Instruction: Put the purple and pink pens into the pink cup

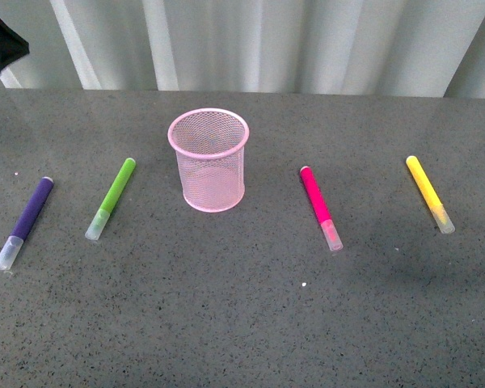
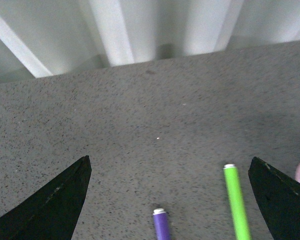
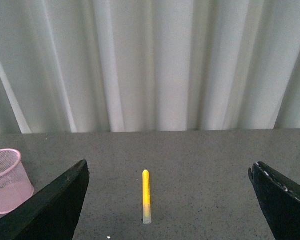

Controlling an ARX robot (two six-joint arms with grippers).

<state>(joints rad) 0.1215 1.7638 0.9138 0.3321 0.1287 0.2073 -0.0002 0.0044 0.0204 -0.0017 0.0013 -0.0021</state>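
Observation:
The pink mesh cup (image 1: 208, 159) stands upright in the middle of the grey table. The purple pen (image 1: 26, 220) lies at the far left, clear cap toward me. The pink pen (image 1: 319, 207) lies right of the cup, clear cap toward me. Only a bit of my left gripper shows in the front view, at the top left edge. My left gripper (image 2: 170, 200) is open and empty above the table; the purple pen's end (image 2: 161, 225) lies between its fingers. My right gripper (image 3: 170, 200) is open and empty; the cup (image 3: 7, 180) shows off to one side of it. The pink pen is out of its view.
A lime-green pen (image 1: 112, 197) lies between the purple pen and the cup, and shows in the left wrist view (image 2: 236, 200). A yellow pen (image 1: 429, 194) lies at the far right, also in the right wrist view (image 3: 146, 195). White curtains hang behind the table's far edge.

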